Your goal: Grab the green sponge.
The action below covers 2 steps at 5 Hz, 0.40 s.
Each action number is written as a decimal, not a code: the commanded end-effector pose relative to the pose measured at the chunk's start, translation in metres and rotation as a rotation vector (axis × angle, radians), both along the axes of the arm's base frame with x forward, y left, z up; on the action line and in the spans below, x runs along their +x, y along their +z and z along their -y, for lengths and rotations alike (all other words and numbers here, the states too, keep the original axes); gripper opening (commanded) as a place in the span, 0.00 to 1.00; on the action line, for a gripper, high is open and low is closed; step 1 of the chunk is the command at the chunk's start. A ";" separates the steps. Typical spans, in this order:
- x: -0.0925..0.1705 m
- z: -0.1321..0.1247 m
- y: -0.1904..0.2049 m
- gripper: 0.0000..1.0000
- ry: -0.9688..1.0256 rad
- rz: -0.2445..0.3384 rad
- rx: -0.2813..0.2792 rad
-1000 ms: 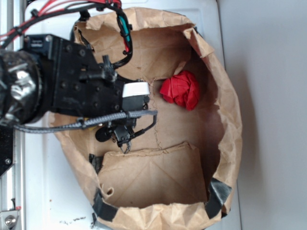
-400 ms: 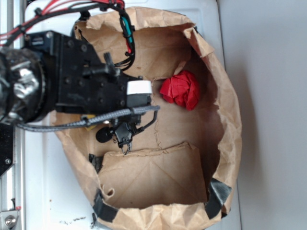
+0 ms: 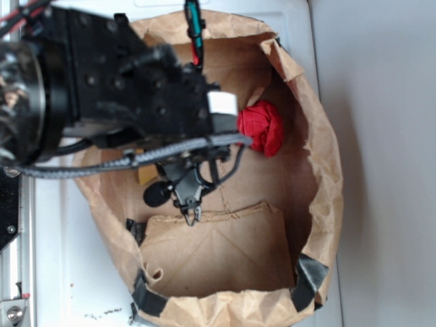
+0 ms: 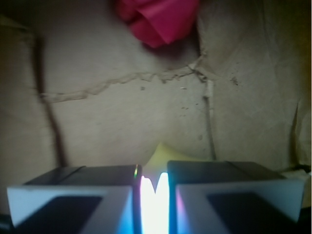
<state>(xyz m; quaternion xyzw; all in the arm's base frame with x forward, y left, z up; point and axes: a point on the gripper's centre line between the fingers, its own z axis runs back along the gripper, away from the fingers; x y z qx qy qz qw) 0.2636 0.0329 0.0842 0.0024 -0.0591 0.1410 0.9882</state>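
In the wrist view my gripper point(image 4: 154, 195) is shut on the green sponge point(image 4: 168, 153). Its yellow foam fills the narrow gap between the two dark fingers point(image 4: 92, 178), and one corner pokes out above them. No green layer shows. From the exterior view the black arm point(image 3: 136, 102) hangs over the left half of the paper bag and hides the jaws. Only a small yellow-brown patch of the sponge point(image 3: 146, 175) peeps out under the arm.
A red fabric ball point(image 3: 264, 128) lies on the bag floor at the right, and at the top of the wrist view point(image 4: 158, 19). The brown paper bag point(image 3: 323, 163) has rolled walls and black tape at its near corners point(image 3: 310, 276). A paper flap point(image 3: 218, 248) lies inside.
The arm has shifted right and come up toward the exterior camera, looming larger. It now covers the left edge of the red ball. The yellow patch moved right with it.
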 end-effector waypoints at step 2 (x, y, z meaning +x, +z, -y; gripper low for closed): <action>0.008 0.001 0.061 0.00 -0.028 0.089 -0.083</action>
